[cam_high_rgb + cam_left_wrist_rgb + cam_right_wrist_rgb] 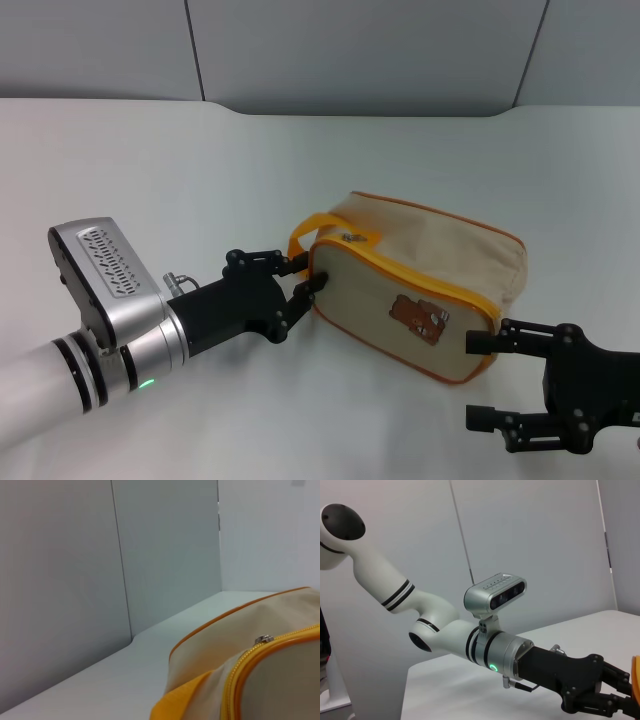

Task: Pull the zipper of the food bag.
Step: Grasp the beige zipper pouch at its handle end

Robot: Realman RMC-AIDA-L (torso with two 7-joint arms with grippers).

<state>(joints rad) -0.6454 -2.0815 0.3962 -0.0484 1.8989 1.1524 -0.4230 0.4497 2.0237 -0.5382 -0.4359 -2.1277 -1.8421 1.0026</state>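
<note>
Food bag [420,290] end sits against left tool [300,283], still closing on its edge.

No readable text, brand, number or sign shows in any view. The small brown bear patch [419,319] on the beige canvas food bag [420,290] carries no legible lettering.
</note>
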